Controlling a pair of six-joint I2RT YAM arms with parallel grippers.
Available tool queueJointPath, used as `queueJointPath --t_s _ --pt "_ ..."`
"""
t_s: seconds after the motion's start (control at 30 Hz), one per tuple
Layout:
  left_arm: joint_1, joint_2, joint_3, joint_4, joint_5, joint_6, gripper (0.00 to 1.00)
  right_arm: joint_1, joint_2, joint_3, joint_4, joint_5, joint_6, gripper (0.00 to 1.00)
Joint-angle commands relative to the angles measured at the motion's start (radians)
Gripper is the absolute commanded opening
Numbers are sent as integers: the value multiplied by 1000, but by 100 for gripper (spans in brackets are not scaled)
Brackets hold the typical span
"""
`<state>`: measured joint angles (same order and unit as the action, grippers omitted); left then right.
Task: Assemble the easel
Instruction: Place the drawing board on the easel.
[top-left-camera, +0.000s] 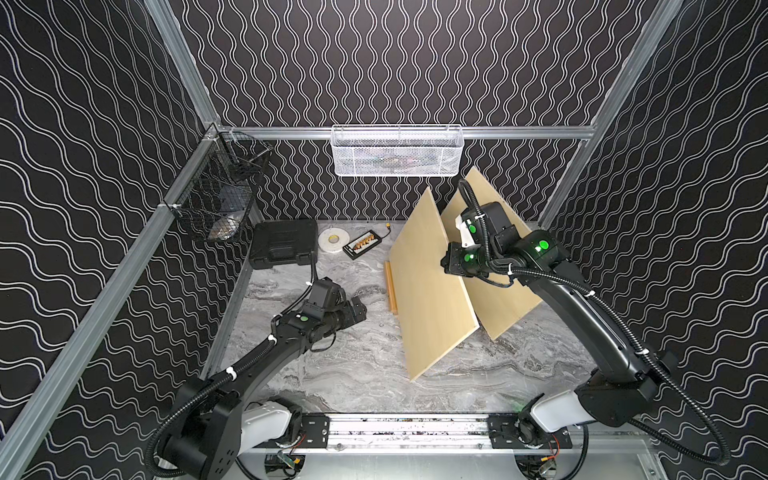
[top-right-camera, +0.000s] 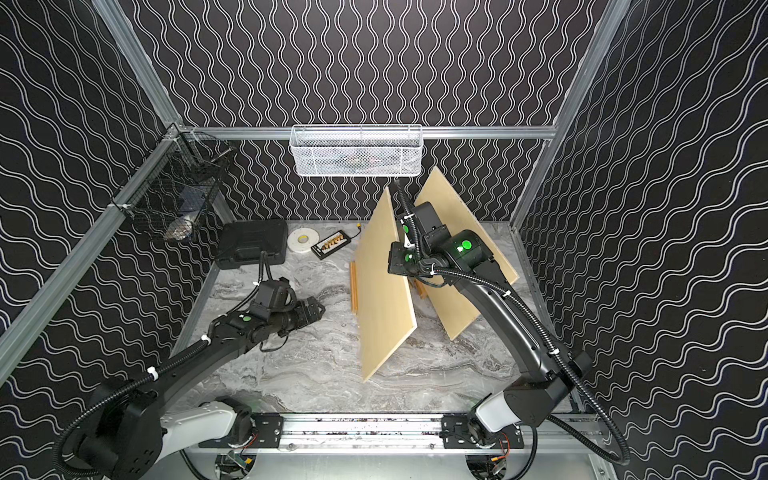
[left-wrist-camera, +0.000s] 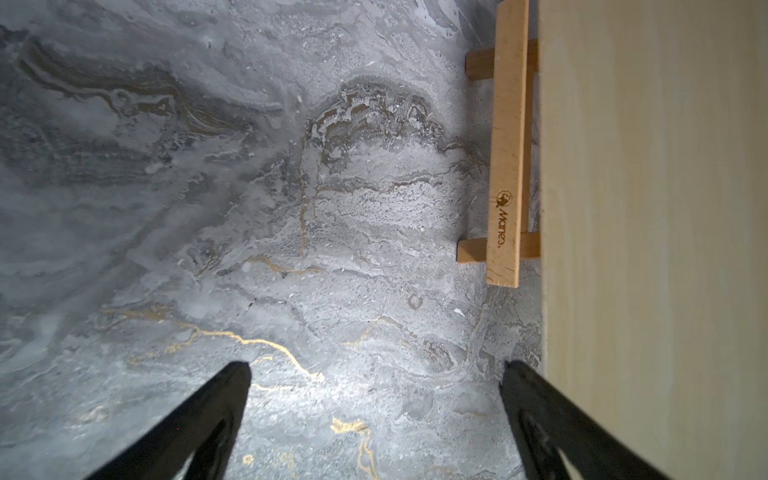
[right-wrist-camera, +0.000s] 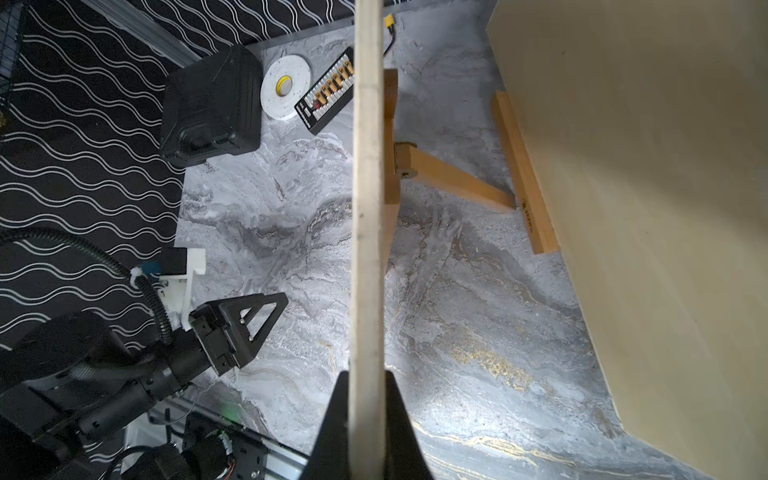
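Two pale wooden boards stand steeply on the marble table. My right gripper (right-wrist-camera: 365, 374) is shut on the top edge of the front board (top-left-camera: 432, 291) (top-right-camera: 384, 291) (right-wrist-camera: 368, 187), one finger on each face. Beside that board's left face lies the easel's ledge bar (top-left-camera: 390, 289) (left-wrist-camera: 507, 166). The easel's wooden frame (right-wrist-camera: 440, 174) shows behind the board. The back board (top-left-camera: 503, 307) (top-right-camera: 465, 208) leans behind it, with another ledge bar (right-wrist-camera: 525, 178) at its foot. My left gripper (top-left-camera: 359, 309) (left-wrist-camera: 376, 365) hangs open and empty low over the table, left of the ledge bar.
A black case (top-left-camera: 282, 243), a white tape roll (top-left-camera: 332, 240) and a connector board (top-left-camera: 362, 244) lie at the back left. A white mesh basket (top-left-camera: 397, 151) hangs on the back rail, a black wire basket (top-left-camera: 220, 195) on the left rail.
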<state>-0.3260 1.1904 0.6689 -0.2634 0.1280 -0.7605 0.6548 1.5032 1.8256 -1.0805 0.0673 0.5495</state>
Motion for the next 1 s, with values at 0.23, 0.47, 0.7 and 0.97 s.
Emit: queueJointPath --t_s 0.23,0.47,0.7,0.97 --pt "0 33 43 24 -20 -14 99 49 83 80 199 176 -15 0" --pt "1 44 54 30 -21 -8 99 40 150 120 222 176 21 0" --pt "2 46 45 39 -18 -6 99 26 169 140 251 149 35 0" --pt "2 51 46 43 -21 0 99 16 224 162 231 135 26 0"
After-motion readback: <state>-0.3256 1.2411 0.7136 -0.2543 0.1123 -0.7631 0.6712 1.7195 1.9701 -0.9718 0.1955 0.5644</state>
